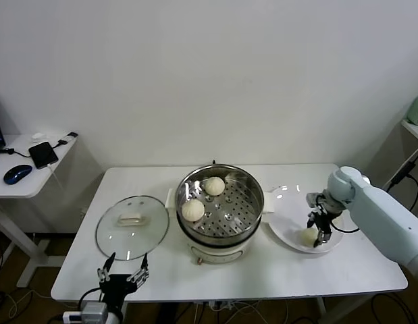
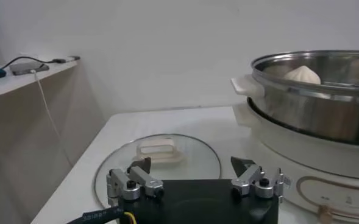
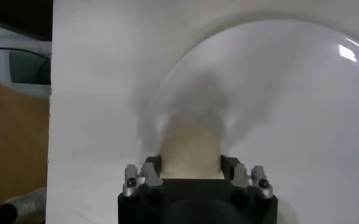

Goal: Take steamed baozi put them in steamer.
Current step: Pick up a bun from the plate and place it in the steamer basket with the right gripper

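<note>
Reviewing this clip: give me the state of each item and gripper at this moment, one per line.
Steamer: uncovered, two baozi on its perforated tray.
Baozi in steamer: two, resting apart.
Baozi on plate: one between the right gripper's fingers.
Plate: holds that bun and another.
Glass lid: off, flat on the table.
Right gripper: down on the plate, closing around the bun.
Left gripper: open, parked near the lid.

Plain white wall (image 1: 215,74) behind. White rectangular table (image 1: 154,270) at centre. Small white side desk (image 1: 19,185) at far left carries a black phone (image 1: 42,154) and blue mouse (image 1: 17,173). Wooden floor (image 1: 9,273) below.
</note>
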`<state>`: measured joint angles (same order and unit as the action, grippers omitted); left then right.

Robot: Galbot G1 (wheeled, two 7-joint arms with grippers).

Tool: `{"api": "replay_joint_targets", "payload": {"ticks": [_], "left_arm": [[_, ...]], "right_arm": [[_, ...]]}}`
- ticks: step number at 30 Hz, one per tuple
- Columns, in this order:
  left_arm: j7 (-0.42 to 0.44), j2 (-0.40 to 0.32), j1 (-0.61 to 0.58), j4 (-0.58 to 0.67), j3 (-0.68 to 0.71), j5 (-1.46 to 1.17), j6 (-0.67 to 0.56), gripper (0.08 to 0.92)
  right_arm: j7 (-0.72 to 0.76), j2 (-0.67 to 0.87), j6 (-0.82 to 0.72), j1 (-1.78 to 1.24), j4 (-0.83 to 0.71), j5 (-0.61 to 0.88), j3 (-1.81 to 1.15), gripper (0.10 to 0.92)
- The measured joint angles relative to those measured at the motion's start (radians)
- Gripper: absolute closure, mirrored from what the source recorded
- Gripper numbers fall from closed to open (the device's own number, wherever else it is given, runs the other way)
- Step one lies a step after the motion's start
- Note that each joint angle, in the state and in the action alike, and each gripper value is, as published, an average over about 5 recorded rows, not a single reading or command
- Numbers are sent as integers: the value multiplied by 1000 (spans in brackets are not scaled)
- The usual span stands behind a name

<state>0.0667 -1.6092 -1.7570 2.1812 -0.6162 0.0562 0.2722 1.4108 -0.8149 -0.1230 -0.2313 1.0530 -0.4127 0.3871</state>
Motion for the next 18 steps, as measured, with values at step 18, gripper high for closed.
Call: {"api": "replay_joint_targets", "payload": {"ticks": [18], "left_arm": [[-6,0,28,-19,-2,11,-17,177]], "right_arm": [[33,38,-74,283,100,180,192,457]]}}
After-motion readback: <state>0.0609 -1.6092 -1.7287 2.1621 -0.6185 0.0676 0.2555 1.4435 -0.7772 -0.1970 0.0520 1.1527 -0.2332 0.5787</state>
